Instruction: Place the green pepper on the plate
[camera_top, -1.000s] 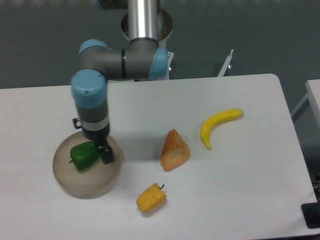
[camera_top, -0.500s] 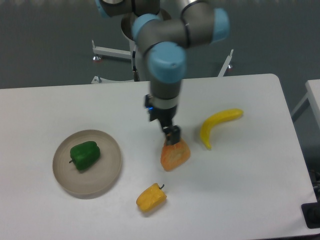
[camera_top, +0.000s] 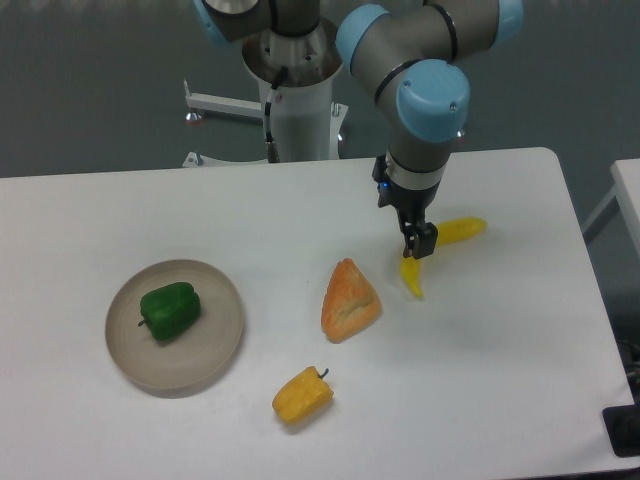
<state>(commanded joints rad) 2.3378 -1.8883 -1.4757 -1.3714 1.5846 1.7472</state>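
I can't read any words, numbers or signs here. Nothing is written on anything I can see.

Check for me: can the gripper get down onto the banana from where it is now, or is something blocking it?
Probably yes. The gripper hangs right over the banana, covering its middle, and nothing lies between them. The orange wedge sits apart to the left. Whether the fingers are open cannot be told from this view.
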